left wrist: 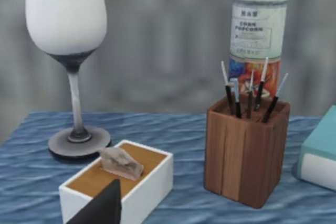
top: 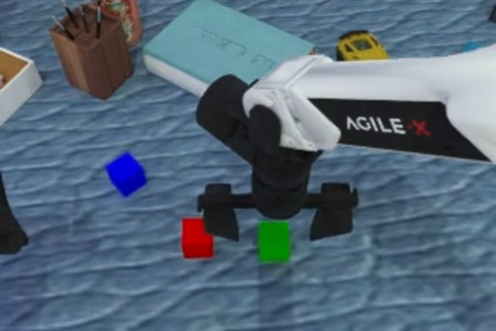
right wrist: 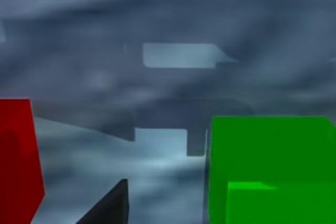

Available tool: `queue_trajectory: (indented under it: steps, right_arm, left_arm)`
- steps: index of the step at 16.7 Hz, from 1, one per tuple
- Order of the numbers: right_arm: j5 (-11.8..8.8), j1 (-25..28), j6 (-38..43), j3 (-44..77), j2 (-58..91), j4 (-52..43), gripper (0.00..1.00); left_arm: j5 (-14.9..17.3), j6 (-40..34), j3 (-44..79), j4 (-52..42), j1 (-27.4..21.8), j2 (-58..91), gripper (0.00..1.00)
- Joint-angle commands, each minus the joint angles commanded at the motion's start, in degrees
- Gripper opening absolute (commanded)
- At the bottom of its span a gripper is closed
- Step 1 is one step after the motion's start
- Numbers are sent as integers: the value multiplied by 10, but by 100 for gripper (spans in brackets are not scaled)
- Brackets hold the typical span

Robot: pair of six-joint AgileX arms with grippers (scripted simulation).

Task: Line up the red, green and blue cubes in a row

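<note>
Green cube [top: 273, 240] sits on the table [top: 403, 269] near the front edge, between the spread fingers of the right gripper [top: 275, 222]; red cube [top: 197, 238] lies just beside, a gap between. Blue cube [top: 126, 174] stands apart, leftward, open cloth around. Left gripper [top: 9, 230] parked at the left edge.

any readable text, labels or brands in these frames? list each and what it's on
"AGILE X" on the right arm, top view.
"CORN POPCORN" on the can behind the wooden pen holder, left wrist view; the smaller print above and below it is too small to read.
Embossed lettering on the teal book cover: too faint to read.
The cubes carry no text.
</note>
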Motion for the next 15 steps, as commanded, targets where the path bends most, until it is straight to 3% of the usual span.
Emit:
queue_trajectory:
  steps: [4,10,15]
  right_arm:
    - [0,0,1,9,-3,-10,100]
    - [-1,4,1,84,-38,-127,100]
    - [0,2,0,92,-43,-137,100]
  left_arm:
    - [0,0,0,0,0,0,100]
    - [0,0,0,0,0,0,100]
    - [0,0,0,0,0,0,100]
